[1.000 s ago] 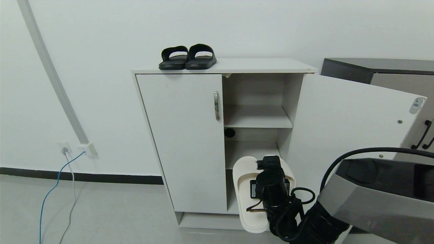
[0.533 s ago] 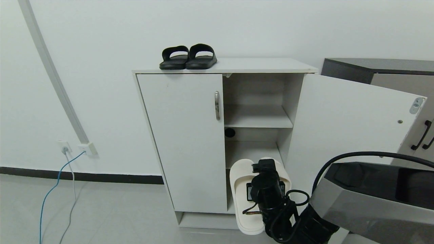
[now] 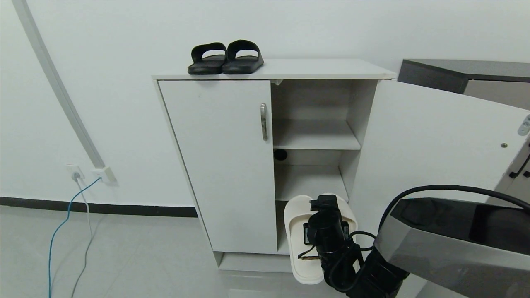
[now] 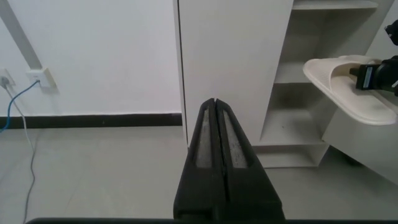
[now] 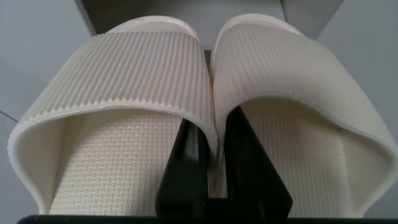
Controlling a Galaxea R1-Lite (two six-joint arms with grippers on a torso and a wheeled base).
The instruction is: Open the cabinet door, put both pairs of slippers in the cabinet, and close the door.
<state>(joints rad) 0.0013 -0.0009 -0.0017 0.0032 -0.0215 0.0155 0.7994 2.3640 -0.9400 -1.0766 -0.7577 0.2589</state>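
Right gripper (image 5: 214, 155): closed on the white slippers (image 3: 300, 231). One finger is seated under each strap, and the two inner strap edges are pinched together between them.

White slippers: held as a pair, side by side and touching, in the lower centre of the head view. They are clear of the floor, in front of the cabinet's (image 3: 219, 165) open right compartment and just below the front edge of the lower shelf (image 3: 308, 182). The long axis is seen running from the bottom of the frame up toward the opening. Toes point into the cabinet, heels toward the arm, footbeds up. In the left wrist view the pair (image 4: 348, 81) is seen at upper right, roughly level.

Left gripper (image 4: 214, 106): fingers pressed together, nothing held; it is aimed at the closed left door.

Right door (image 3: 426, 140): swung wide open toward the right of the frame.

Black slippers (image 3: 225, 58): side by side on the cabinet top, upper centre, long axes running front to back.
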